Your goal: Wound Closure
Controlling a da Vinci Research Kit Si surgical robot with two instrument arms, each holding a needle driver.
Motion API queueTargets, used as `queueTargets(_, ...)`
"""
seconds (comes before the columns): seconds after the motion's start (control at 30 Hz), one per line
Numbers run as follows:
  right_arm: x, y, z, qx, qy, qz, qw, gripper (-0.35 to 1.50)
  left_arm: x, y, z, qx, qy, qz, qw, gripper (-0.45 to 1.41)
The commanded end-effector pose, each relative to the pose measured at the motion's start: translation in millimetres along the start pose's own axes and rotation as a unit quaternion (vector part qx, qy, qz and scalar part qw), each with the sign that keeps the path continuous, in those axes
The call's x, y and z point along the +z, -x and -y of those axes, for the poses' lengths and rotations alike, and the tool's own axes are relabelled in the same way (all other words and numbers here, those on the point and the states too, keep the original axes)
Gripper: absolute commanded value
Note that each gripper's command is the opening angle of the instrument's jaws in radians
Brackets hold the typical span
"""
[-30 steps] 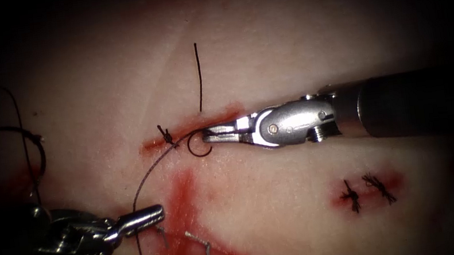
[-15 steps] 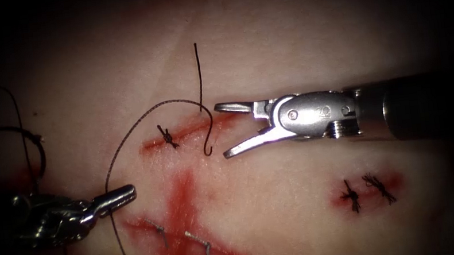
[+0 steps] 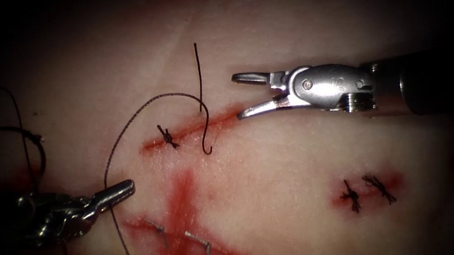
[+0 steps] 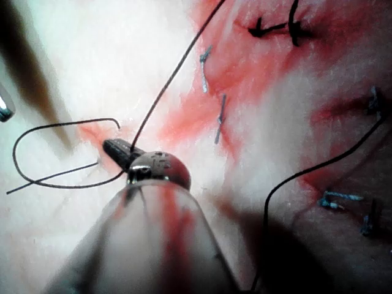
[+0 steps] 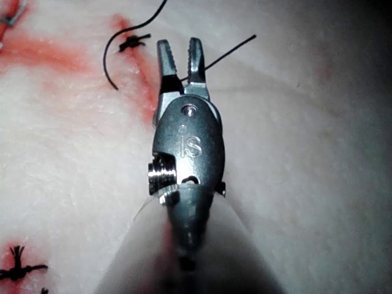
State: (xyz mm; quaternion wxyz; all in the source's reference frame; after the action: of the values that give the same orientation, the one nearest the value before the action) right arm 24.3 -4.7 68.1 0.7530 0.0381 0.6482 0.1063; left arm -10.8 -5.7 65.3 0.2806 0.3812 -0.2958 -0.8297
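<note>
1. At centre frame, the cut runs as a red line across the tissue, one knot tied near its left end.
2. Right tool sits at the cut's right end, upper centre-right; jaws apart, holding nothing.
3. Left tool lies lower left, jaws clamped on the thread (grip point well left of the cut).
4. Thread arcs up from those jaws, over the knot, and meets a dark hooked curve crossing the cut; needle or thread, cannot tell.
5. Straight cut end of thread stands above the cut.
6. Red fluid pools lower centre, pale thread scraps in it.
7. Two dark finished knots sit lower right.
</note>
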Motion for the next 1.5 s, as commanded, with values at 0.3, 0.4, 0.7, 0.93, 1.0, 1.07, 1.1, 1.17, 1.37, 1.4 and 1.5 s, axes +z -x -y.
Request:
queueTargets(0.3, 5.8, 5.7, -0.7, -0.025, 0.002, -0.005, 1.000, -0.35, 2.1, 1.3, 0.6, -0.040, 0.011, -0.030, 0.999, -0.45)
queueTargets(0.4, 6.9, 6.6, -0.2, -0.014, -0.003, -0.018, 1.000, -0.35, 2.9, 1.8, 0.7, -0.046, 0.010, -0.031, 0.998, -0.45)
queueTargets(0.7, 8.0, 6.2, 0.0, 0.017, -0.012, -0.089, 0.996, -0.35, 5.6, 3.8, 0.5, -0.071, 0.007, -0.034, 0.997, -0.45)
queueTargets(0.93, 8.3, 5.8, -0.5, 0.034, -0.001, -0.123, 0.992, -0.35, 8.1, 4.7, -0.7, -0.082, 0.014, -0.035, 0.996, -0.45)
queueTargets(1.0, 8.6, 5.7, -0.4, 0.034, 0.001, -0.122, 0.992, -0.35, 9.2, 4.6, -1.2, -0.082, 0.020, -0.036, 0.996, -0.45)
queueTargets(1.07, 9.1, 5.7, -0.4, 0.037, 0.004, -0.124, 0.992, -0.35, 10.5, 4.3, -1.7, -0.084, 0.028, -0.039, 0.995, -0.45)
queueTargets(1.1, 9.3, 5.6, -0.3, 0.037, 0.005, -0.125, 0.991, -0.35, 10.9, 4.1, -1.9, -0.083, 0.031, -0.042, 0.995, -0.45)
queueTargets(1.17, 9.8, 5.5, 0.0, 0.042, 0.004, -0.127, 0.991, -0.35, 12.0, 3.5, -2.2, -0.085, 0.036, -0.046, 0.995, -0.45)
queueTargets(1.37, 10.6, 5.1, 0.7, 0.044, -0.003, -0.132, 0.990, -0.35, 13.5, 3.0, -2.2, -0.084, 0.047, -0.052, 0.994, -0.45)
queueTargets(1.4, 10.6, 5.0, 0.7, 0.044, -0.002, -0.132, 0.990, -0.35, 13.5, 2.9, -2.2, -0.086, 0.047, -0.054, 0.994, -0.45)
queueTargets(1.5, 11.0, 5.0, 0.6, 0.045, 0.008, -0.127, 0.991, -0.35, 13.1, 2.2, -2.5, -0.091, 0.048, -0.056, 0.993, -0.45)
